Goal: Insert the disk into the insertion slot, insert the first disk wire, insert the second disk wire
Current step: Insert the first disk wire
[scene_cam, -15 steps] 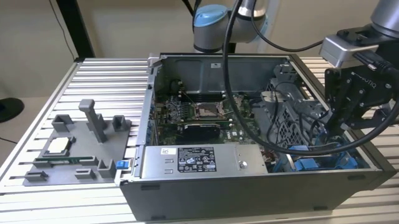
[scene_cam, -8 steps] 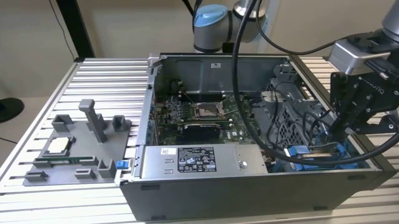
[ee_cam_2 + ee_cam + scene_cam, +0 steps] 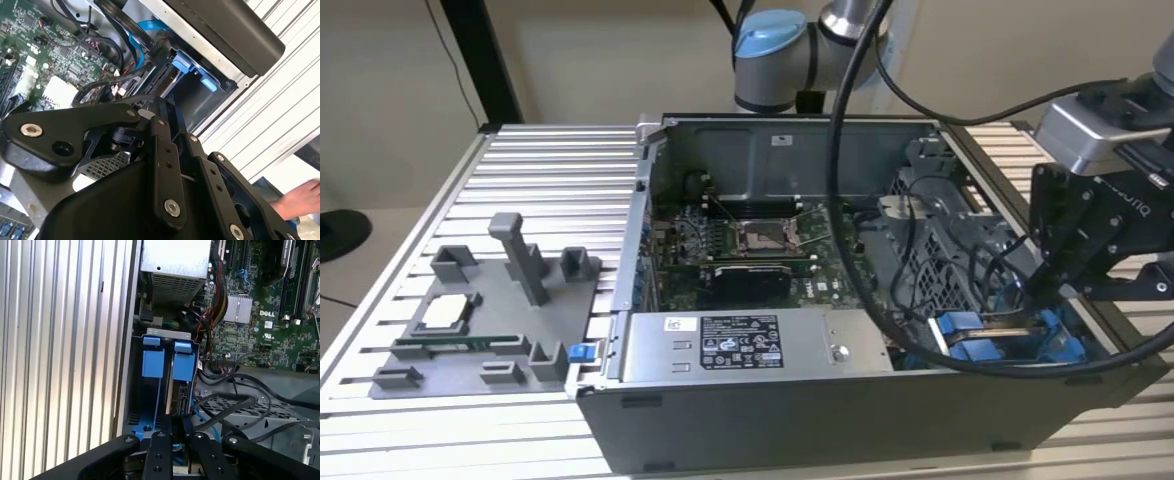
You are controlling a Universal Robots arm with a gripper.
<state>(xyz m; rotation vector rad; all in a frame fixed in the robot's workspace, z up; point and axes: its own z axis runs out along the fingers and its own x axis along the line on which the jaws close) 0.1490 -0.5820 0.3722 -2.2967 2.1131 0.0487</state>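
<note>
The hand (image 3: 176, 424) hangs over the near end of the slot (image 3: 134, 390), a narrow bay of grey metal. The disk (image 3: 181, 390), a thin flat slab, stands on edge in the slot just ahead of the hand. Its long axis runs away from the hand toward the boxy power supply (image 3: 175, 260), and smooth blue plastic tabs (image 3: 152, 362) cap the far end. Black rubbery cables (image 3: 235, 405) loop beside the hand. The hand is closed, but I cannot tell whether it grips anything.
</note>
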